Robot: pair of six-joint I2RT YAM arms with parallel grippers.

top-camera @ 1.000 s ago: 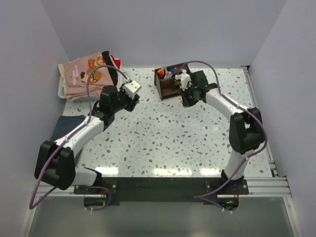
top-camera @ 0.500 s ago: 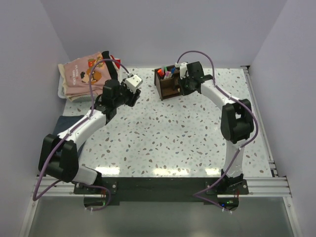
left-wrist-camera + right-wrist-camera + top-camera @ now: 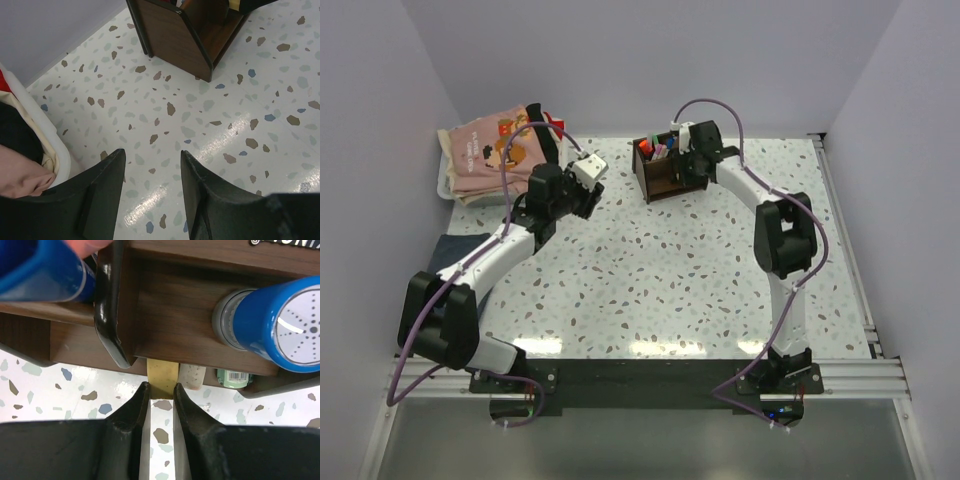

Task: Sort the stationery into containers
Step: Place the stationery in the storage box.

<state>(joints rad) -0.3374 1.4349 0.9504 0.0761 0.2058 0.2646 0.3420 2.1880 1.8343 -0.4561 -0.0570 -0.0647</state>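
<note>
The dark brown wooden organizer (image 3: 660,175) stands at the back of the table with several pens upright in it. My right gripper (image 3: 688,152) hangs over its right end. In the right wrist view this gripper (image 3: 161,386) is shut on the end of a flat yellow block at the edge of the organizer's wall (image 3: 175,305). Beside the yellow block are a pale speckled piece (image 3: 192,376) and a mint green marker (image 3: 233,375). A blue-capped pen (image 3: 285,322) stands in a compartment. My left gripper (image 3: 152,152) is open above bare table, left of the organizer (image 3: 175,35).
A white tray (image 3: 445,185) of folded clothes sits at the back left, its rim (image 3: 40,125) close to my left fingers. A dark cloth (image 3: 445,255) lies by the left edge. Walls close the table on three sides.
My right gripper has moved back and left from beside the organizer to over its right end. The left arm has shifted slightly toward the back.
</note>
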